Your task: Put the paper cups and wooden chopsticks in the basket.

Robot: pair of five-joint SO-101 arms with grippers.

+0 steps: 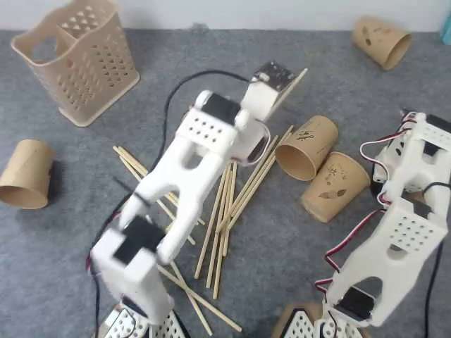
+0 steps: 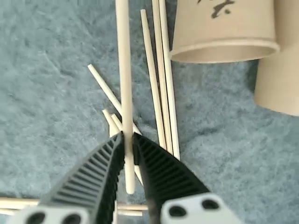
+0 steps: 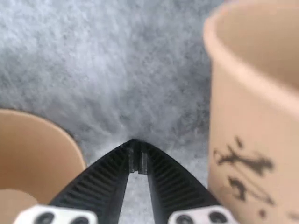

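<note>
One chopstick [image 2: 124, 70] was clamped near its end in the left tool [image 2: 128, 140], seemingly for carrying to the basket [image 1: 99, 70] at ten o'clock on the bench [image 1: 211, 49]. The right tool [image 3: 135, 149] was closed on nothing beside a paper cup [image 3: 252, 140].

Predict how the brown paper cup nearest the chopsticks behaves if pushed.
Lying on its side, the brown paper cup would probably roll, curving since it tapers. Empty and thin-rimmed, it is likely light and crushable. The neighbouring brown paper cup may stop it.
</note>
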